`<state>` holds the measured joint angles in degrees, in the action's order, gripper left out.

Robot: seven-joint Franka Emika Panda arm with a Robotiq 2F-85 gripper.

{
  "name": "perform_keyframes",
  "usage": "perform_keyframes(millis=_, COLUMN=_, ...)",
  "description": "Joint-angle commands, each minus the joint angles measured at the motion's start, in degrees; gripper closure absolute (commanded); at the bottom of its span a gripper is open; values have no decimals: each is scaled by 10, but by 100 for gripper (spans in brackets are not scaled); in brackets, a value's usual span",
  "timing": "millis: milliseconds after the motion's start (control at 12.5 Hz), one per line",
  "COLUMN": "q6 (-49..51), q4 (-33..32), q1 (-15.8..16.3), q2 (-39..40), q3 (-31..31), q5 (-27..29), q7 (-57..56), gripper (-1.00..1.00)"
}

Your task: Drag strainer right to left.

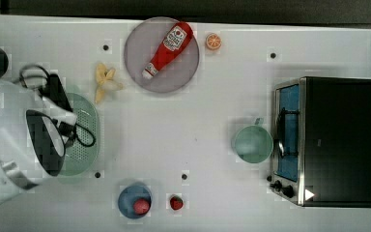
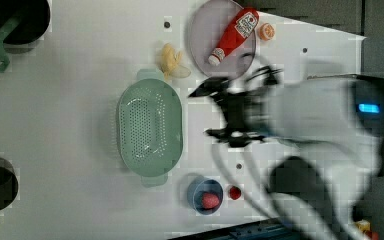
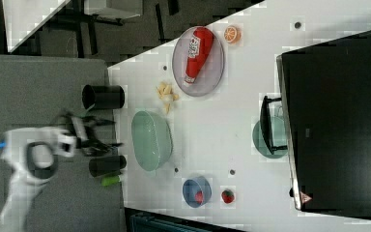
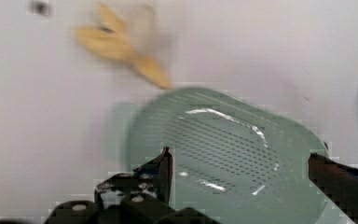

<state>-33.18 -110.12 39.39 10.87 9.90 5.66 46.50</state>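
The strainer [image 1: 86,145] is a pale mint-green oval colander full of small holes, lying upright at the top view's left with the white arm [image 1: 14,121] over its left part. In the left view the strainer [image 2: 150,129] is fully visible, and my gripper [image 2: 206,113] hangs to its right, open and empty. In the right view the gripper [image 3: 108,132] appears left of the strainer [image 3: 150,140], clear of it. The wrist view looks down into the strainer [image 4: 261,140] between my spread black fingers [image 4: 164,168], with nothing held.
A grey plate [image 1: 140,43] carries a ketchup bottle [image 1: 169,48]. A banana [image 1: 105,81] lies close to the strainer's end. An orange half [image 1: 213,41], a mint cup [image 1: 252,143], a toaster oven [image 1: 338,140], a blue bowl [image 1: 128,198] and a strawberry [image 1: 176,202] are further off.
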Motion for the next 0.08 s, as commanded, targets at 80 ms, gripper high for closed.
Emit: perform_keyframes(millis=80, q6=75, q4=14, q1=-20, q2=-82, q3=67, q5=-16, q7=-153, gripper=-100)
